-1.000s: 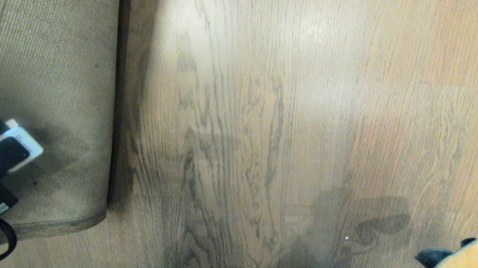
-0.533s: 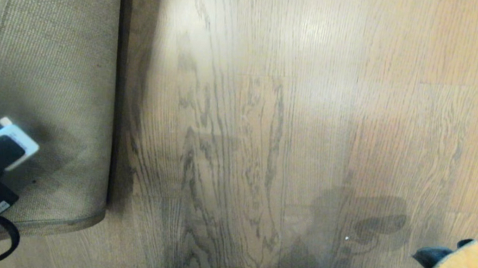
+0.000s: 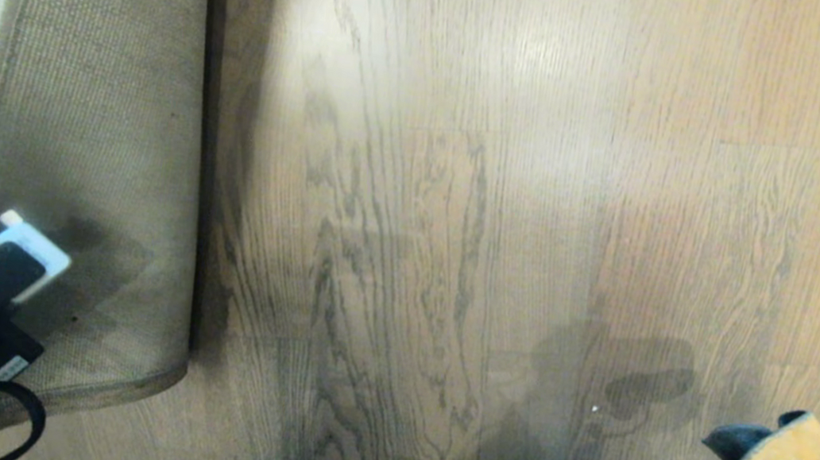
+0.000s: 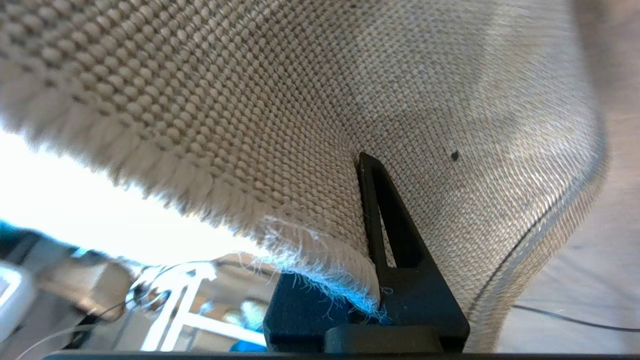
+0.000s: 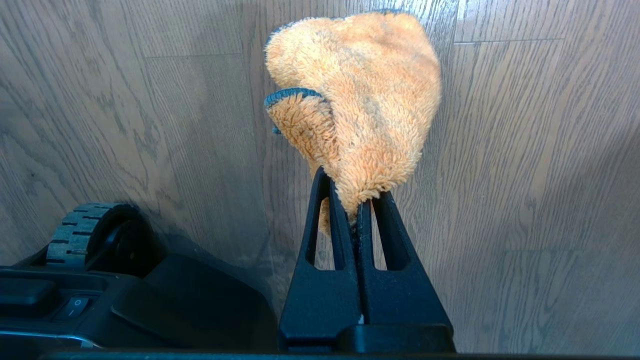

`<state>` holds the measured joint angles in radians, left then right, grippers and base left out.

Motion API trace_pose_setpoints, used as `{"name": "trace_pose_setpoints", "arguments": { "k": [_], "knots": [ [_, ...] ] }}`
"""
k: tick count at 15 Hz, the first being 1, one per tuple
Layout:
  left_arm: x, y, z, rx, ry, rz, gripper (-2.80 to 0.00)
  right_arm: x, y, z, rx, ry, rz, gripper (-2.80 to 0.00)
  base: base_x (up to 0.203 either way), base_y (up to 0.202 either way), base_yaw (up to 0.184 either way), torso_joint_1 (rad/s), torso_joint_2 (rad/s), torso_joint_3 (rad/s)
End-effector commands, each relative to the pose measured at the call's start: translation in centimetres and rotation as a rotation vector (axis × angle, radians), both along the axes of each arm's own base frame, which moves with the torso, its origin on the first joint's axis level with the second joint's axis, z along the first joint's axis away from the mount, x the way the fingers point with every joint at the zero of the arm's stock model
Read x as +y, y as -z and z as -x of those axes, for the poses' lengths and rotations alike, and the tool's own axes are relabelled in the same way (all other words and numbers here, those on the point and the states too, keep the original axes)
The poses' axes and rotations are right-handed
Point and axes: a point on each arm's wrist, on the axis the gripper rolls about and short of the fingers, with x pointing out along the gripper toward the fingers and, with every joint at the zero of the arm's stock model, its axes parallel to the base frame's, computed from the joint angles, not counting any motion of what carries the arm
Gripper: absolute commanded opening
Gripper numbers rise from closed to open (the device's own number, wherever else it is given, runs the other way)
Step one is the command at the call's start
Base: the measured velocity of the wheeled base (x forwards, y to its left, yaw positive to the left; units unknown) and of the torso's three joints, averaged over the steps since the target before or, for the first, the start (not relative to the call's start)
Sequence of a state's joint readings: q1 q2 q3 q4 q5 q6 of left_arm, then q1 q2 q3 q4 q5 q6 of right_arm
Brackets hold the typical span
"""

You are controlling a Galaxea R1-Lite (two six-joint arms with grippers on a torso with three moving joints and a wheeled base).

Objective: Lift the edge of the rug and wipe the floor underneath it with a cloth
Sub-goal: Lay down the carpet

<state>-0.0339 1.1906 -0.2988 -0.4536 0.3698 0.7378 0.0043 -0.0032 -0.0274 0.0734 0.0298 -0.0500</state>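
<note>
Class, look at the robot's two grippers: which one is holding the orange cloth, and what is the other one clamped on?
The right gripper holds the orange cloth, hanging above the floor. The left gripper is instead clamped on the rug edge, folded back, tan backing showing.

Thin dark cable (image 4: 575, 318) across planks
</note>
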Motion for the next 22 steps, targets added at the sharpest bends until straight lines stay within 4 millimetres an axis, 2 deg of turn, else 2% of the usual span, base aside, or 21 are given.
{"name": "trace_pose_setpoints", "arguments": {
  "k": [1, 8, 21, 22],
  "knots": [
    [-0.8, 0.8, 0.4, 0.030, 0.045, 0.013, -2.80, 0.0, 0.0, 0.0, 0.003, -0.001, 0.001, -2.80, 0.000, 0.000, 0.000, 0.000, 0.00, 0.000],
    [-1.7, 2.2, -0.1, 0.091, 0.084, 0.069, -2.80, 0.0, 0.0, 0.0, 0.003, -0.001, 0.001, -2.80, 0.000, 0.000, 0.000, 0.000, 0.00, 0.000],
    [-1.7, 1.9, 0.0, 0.070, 0.074, 0.091, -2.80, 0.0, 0.0, 0.0, 0.003, -0.001, 0.001, -2.80, 0.000, 0.000, 0.000, 0.000, 0.00, 0.000],
    [-1.7, 1.9, 0.0, 0.069, 0.075, 0.092, 0.00, 0.0, 0.0, 0.0, 0.003, -0.001, 0.001, -2.80, 0.000, 0.000, 0.000, 0.000, 0.00, 0.000]
  ]
}}
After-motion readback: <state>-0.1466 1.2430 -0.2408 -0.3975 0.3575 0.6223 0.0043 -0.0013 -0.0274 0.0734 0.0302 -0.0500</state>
